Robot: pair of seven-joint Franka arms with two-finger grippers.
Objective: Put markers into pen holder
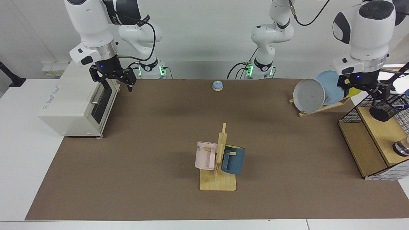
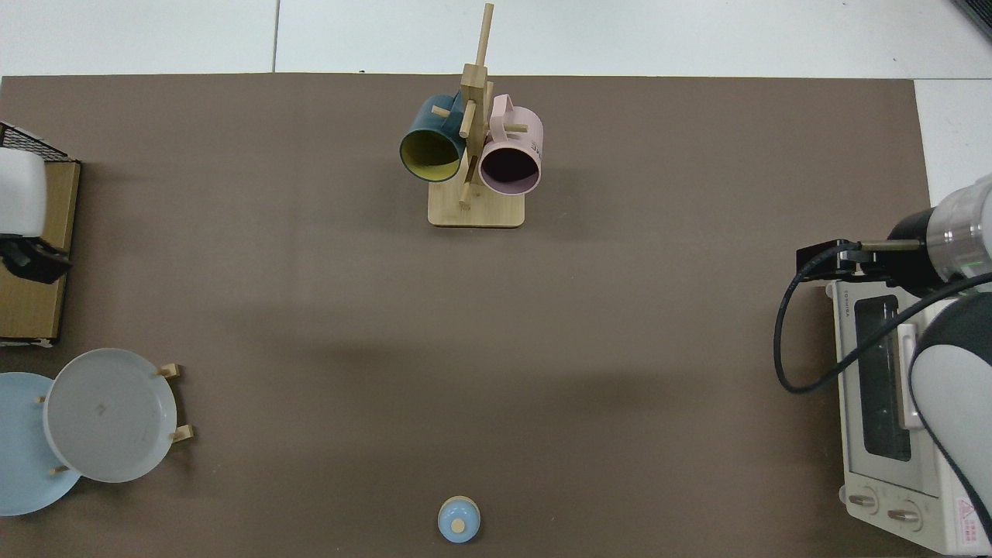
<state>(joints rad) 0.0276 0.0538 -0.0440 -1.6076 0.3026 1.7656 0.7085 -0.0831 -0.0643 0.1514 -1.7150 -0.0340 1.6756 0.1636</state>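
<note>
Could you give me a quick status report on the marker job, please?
Left gripper open beside pen holder, empty. Marker sticks out of holder's rim. Right gripper open, waiting by toaster oven. Nothing blocking.

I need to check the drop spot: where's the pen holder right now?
In the facing view, the pen holder sits at the far right on the wire basket's wooden shelf, beside the left gripper.

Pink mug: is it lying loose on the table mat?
No. In the facing view the pink mug hangs on the wooden mug tree, beside the dark blue mug, clear of the mat.
</note>
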